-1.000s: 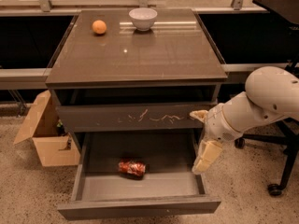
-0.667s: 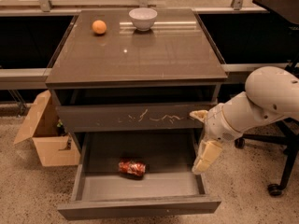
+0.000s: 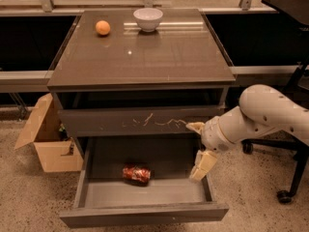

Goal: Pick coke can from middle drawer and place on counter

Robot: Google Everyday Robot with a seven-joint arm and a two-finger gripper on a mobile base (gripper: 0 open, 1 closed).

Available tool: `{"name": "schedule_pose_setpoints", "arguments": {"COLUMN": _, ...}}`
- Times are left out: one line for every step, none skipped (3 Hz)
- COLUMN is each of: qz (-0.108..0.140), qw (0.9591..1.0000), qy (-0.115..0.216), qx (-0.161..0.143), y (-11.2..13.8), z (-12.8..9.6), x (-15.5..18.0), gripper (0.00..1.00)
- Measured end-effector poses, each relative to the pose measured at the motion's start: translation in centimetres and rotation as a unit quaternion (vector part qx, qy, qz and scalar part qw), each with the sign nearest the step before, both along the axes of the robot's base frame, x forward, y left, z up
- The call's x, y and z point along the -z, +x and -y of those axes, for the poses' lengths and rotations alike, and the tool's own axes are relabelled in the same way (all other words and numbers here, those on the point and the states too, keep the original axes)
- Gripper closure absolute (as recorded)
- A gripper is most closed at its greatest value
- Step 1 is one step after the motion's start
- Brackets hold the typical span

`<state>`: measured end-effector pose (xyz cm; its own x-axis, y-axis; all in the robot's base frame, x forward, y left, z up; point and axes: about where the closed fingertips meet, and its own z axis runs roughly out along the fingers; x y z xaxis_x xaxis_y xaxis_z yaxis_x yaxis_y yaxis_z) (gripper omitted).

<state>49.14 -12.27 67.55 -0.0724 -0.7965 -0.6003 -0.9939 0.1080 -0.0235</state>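
Note:
The coke can (image 3: 136,174) lies on its side on the grey floor of the middle drawer (image 3: 145,215), which is pulled out at the bottom of the cabinet. My gripper (image 3: 199,147) hangs at the drawer's right side, to the right of the can and a little above it, not touching it. Its two tan fingers stand apart, one at the scratched drawer front, one low over the drawer's right wall. It is open and empty. The counter (image 3: 159,57) is the glossy top of the cabinet.
An orange fruit (image 3: 102,27) and a white bowl (image 3: 147,19) stand at the back of the counter. The drawer front with white scratches (image 3: 145,122) is shut above the open drawer. A cardboard box (image 3: 46,141) sits on the floor at left. A chair base (image 3: 285,192) is at right.

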Motion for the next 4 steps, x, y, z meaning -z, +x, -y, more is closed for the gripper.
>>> {"name": "schedule_pose_setpoints", "arguments": {"qz": -0.034, "qw": 0.9993, "qy": 0.004, "qx": 0.016, "y": 1.3, "z": -1.2, "x": 6.2, "gripper": 0.00}}
{"name": "schedule_pose_setpoints", "arguments": {"qz": -0.046, "qw": 0.9985, "qy": 0.002, "qx": 0.030, "y": 2.1, "z": -2.1, "x": 9.4, "gripper": 0.00}}
{"name": "schedule_pose_setpoints", "arguments": {"qz": -0.044, "qw": 0.9975, "qy": 0.019, "qx": 0.051, "y": 4.0, "z": -5.6, "x": 14.0, "gripper": 0.00}}
{"name": "schedule_pose_setpoints", "arguments": {"qz": -0.044, "qw": 0.9975, "qy": 0.019, "qx": 0.051, "y": 4.0, "z": -5.6, "x": 14.0, "gripper": 0.00}}
